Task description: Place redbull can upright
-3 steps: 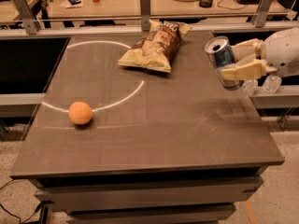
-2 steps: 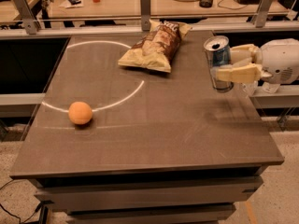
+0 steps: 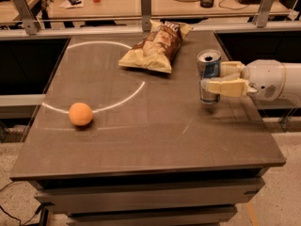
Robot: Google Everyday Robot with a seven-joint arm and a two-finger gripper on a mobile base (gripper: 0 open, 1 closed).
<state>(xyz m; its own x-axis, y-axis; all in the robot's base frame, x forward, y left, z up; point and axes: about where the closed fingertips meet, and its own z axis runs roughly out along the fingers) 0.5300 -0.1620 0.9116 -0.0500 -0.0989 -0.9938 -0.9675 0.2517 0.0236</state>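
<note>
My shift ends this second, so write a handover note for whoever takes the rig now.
Claw: shut on the can, over the right side of the table.
Can: upright, top up, base at or just above the tabletop; contact cannot be told.
Done: can is upright in the grip.
Left: set it down if needed, open the claw, back away without tipping it.
Elsewhere: chip bag at the back, ball at the left, both apart from the can.
</note>
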